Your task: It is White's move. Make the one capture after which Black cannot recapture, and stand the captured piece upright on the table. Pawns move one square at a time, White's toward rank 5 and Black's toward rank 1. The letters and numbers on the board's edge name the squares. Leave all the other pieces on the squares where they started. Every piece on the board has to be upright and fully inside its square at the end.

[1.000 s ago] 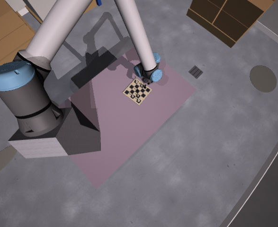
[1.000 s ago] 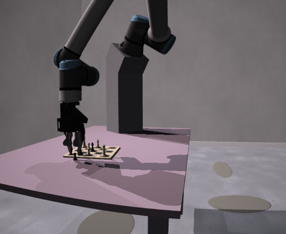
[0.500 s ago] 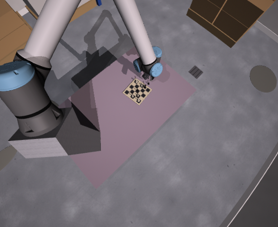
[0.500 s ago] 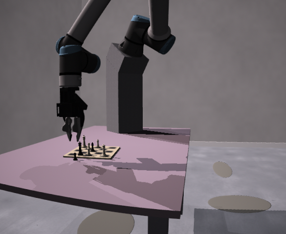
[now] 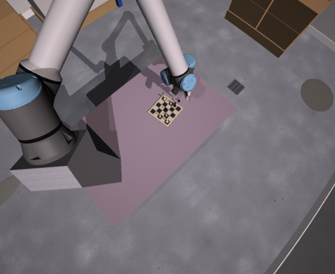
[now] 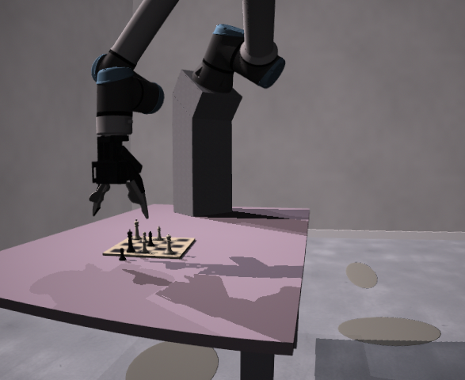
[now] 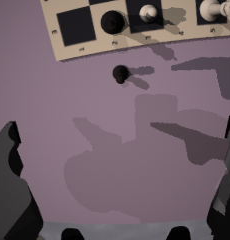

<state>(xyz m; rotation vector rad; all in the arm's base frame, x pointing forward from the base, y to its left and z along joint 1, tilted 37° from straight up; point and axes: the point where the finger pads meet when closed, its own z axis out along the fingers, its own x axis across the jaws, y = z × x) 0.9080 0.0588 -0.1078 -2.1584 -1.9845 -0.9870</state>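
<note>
A small black pawn (image 5: pixel 178 100) (image 6: pixel 122 255) (image 7: pixel 120 74) stands upright on the table, just outside the board's edge. My gripper (image 6: pixel 120 215) (image 7: pixel 121 120) is wide open and empty, raised above the table and the pieces. The chessboard (image 5: pixel 149 111) (image 6: pixel 110 252) (image 7: pixel 70 53) holds several upright pieces. A tall black piece (image 6: pixel 129 241) (image 7: pixel 113 22) stands on the rank 2 square of the edge row nearest the pawn. A white piece (image 6: pixel 144 244) (image 7: pixel 148 13) stands beside it on rank 3. Another white piece (image 6: pixel 168 245) (image 7: pixel 211 10) stands on rank 5.
Farther across the board stand a tall white piece (image 6: pixel 136 229), a black piece (image 6: pixel 150 239) and a smaller white piece (image 6: pixel 158 233). The pink table (image 5: pixel 161 153) (image 6: pixel 72 253) extends around the board. The robot's pedestal (image 5: pixel 96 165) (image 6: pixel 211 159) stands beyond the board in the exterior view.
</note>
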